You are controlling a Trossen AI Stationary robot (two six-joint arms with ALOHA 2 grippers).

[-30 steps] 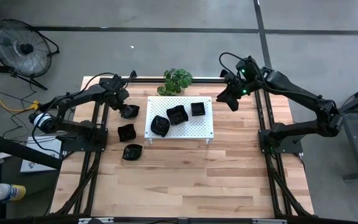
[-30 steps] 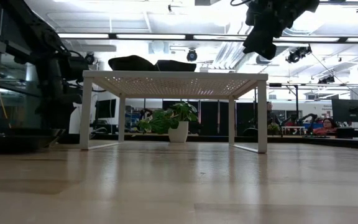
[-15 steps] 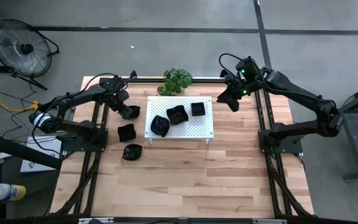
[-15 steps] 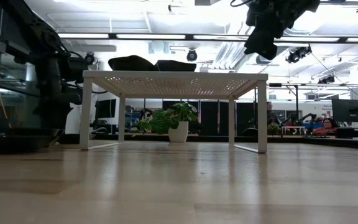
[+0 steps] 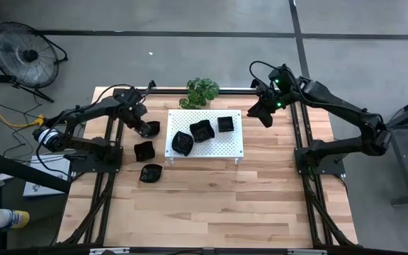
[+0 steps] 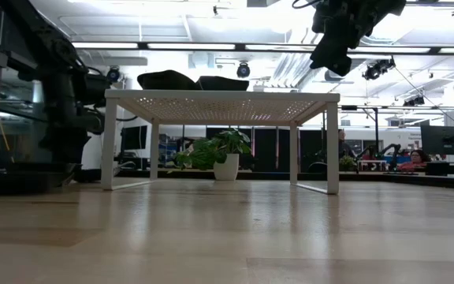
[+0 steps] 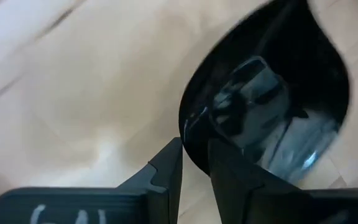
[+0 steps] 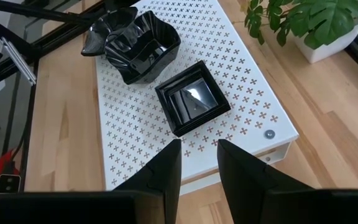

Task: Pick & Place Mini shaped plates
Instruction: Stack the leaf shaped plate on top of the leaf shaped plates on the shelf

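High view: the left gripper (image 5: 142,126) is closing around the rim of a round mini plate (image 5: 149,127) on the desk (image 5: 211,205) just left of the white perforated board (image 5: 234,145); a second ago its fingers stood wider. Three dishes sit on the board, a wavy-edged plate (image 5: 202,129), a square plate (image 5: 225,124) and a crumpled-looking one (image 5: 181,142), and two more lie on the wood (image 5: 144,150) (image 5: 150,172). The right gripper (image 5: 262,113) hangs unmoved just to the right of the board, beside the potted plant (image 5: 203,91).

Low view: nothing has shifted; only two dark rims show over the board top, and the left arm merges into shadow.

Left wrist view: the fingers (image 7: 166,171) stand either side of the glossy rim; the plate is blurred and cut off.

Right wrist view: the fingers (image 8: 166,168) stand slightly apart, empty, short of the square plate.
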